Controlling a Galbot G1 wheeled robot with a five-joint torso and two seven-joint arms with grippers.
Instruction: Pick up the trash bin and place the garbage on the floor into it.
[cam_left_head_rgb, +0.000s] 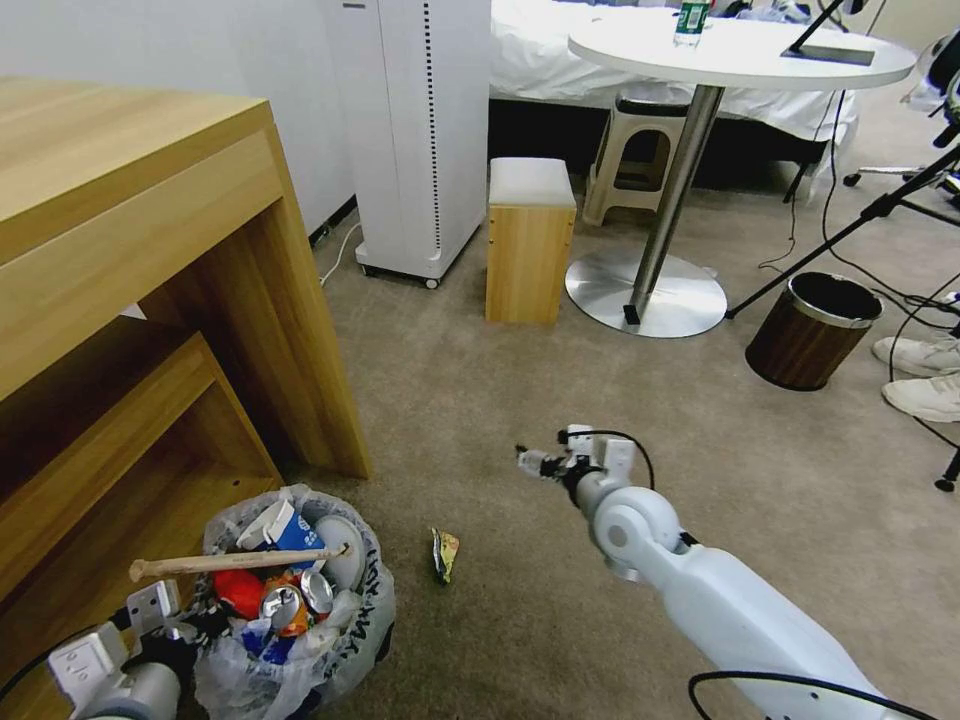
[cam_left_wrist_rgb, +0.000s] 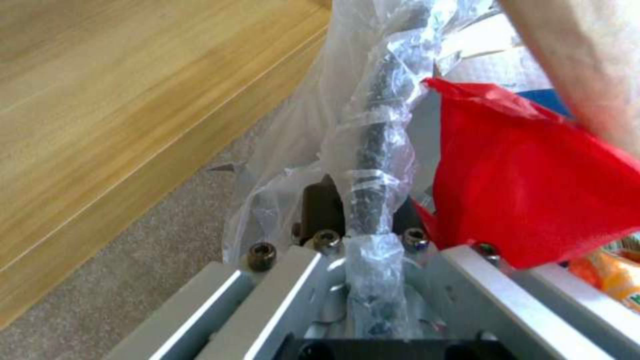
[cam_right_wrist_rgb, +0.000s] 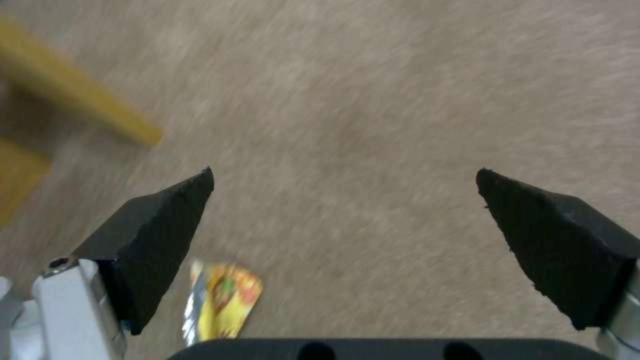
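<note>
The trash bin (cam_left_head_rgb: 296, 612) is held by its rim in the left gripper, right of the desk (cam_left_head_rgb: 130, 290) (a wrapper (cam_left_head_rgb: 444, 553) lies just right), stick (cam_left_head_rgb: 235, 562) across its top.

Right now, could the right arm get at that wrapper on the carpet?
Probably yes. The right gripper hangs open above bare floor, with the wrapper lying alone nearby, beside the bin and nothing between them.

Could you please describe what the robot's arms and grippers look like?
Both arms are glossy white. The right gripper has wedge-shaped black foam fingers on silver mounts, with a black cable looping above the wrist. The left gripper has a silver metal frame with dark bolts.
</note>
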